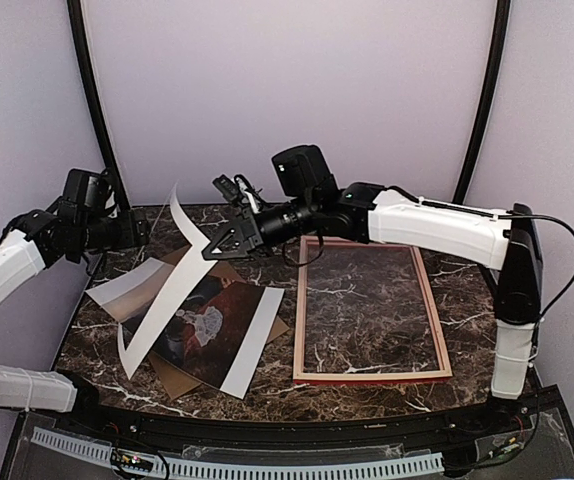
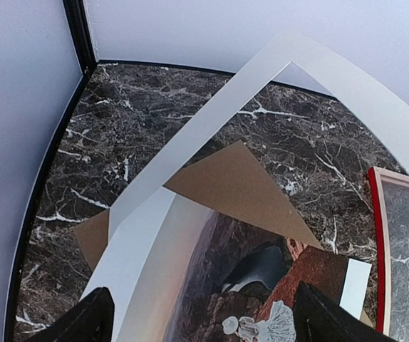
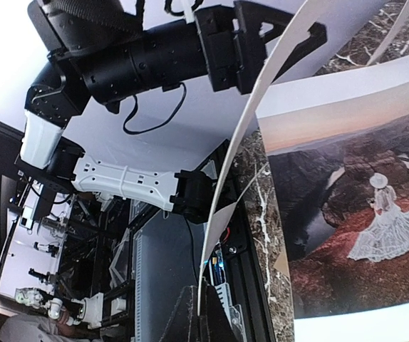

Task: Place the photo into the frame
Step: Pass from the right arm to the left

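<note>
The photo (image 1: 229, 303) lies face up on the table's left half, on a brown backing board (image 1: 172, 380). It also shows in the left wrist view (image 2: 219, 271) and the right wrist view (image 3: 354, 192). The frame (image 1: 371, 377) lies flat and empty to its right, with a red edge in the left wrist view (image 2: 378, 242). My right gripper (image 1: 217, 247) (image 3: 203, 303) is shut on the edge of the white mat (image 1: 162, 300) (image 3: 261, 114), holding it tilted up over the photo. My left gripper (image 1: 145, 228) (image 2: 203, 292) is open and empty, hovering above the photo's far left.
The backing board (image 2: 233, 178) sticks out behind the photo. The lifted mat (image 2: 211, 121) arcs between my two grippers. The dark marble table (image 1: 467, 290) ends at a black rail in front and purple walls behind.
</note>
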`<state>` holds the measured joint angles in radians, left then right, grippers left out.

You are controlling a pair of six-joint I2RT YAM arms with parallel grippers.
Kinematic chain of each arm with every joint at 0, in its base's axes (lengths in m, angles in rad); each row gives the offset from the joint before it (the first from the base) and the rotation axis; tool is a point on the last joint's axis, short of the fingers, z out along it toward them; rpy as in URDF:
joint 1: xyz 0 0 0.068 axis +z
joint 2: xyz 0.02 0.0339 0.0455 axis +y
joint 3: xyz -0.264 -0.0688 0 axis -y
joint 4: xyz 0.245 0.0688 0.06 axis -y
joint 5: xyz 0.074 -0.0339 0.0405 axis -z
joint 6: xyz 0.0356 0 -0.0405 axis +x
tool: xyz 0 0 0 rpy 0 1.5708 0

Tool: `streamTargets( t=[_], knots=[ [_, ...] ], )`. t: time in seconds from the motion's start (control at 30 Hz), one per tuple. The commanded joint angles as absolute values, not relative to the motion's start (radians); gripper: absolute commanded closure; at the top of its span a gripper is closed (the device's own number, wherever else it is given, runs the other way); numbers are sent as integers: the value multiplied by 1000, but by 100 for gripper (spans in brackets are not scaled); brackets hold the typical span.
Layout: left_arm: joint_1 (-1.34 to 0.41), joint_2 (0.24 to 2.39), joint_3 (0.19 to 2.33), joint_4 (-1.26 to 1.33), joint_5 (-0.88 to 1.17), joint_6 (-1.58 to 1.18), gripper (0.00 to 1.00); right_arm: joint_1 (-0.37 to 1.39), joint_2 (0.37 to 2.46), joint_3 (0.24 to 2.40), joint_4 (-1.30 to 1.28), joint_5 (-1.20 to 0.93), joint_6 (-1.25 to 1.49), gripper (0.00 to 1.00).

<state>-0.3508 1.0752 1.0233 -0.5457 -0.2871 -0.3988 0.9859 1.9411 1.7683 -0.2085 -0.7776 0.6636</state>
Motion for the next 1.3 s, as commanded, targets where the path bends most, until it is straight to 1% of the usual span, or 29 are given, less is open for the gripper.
streamTargets(
  t=[0.0,0.27,0.43,0.57,0.67,0.83,0.93,1.0,1.1,1.27],
  knots=[
    [-313,1081,1106,-583,-287,-355,10,1029,2010,1890,-207,-820,674,100],
    [-262,1087,1258,-635,-317,-303,7,1079,2107,2057,-222,-847,696,100],
    [-251,1103,1335,-650,-332,-283,6,1089,2117,2086,-216,-852,700,100],
    [-250,1114,1383,-653,-331,-276,6,1072,2083,2062,-250,-804,671,100],
    [-250,1120,1393,-647,-313,-279,5,1035,2028,1977,-251,-760,665,100],
    [-250,1125,1355,-616,-229,-292,5,948,1883,1708,-236,-662,658,100],
    [-250,1107,1289,-571,-176,-295,5,882,1795,1530,-240,-592,654,100],
    [-250,1090,1243,-534,-131,-307,2,839,1743,1419,-240,-547,655,100],
    [-252,1073,1164,-482,-79,-329,1,787,1693,1276,-236,-500,658,100],
    [-261,1065,1047,-413,23,-389,1,759,1684,1139,-257,-397,649,100]
  ],
)
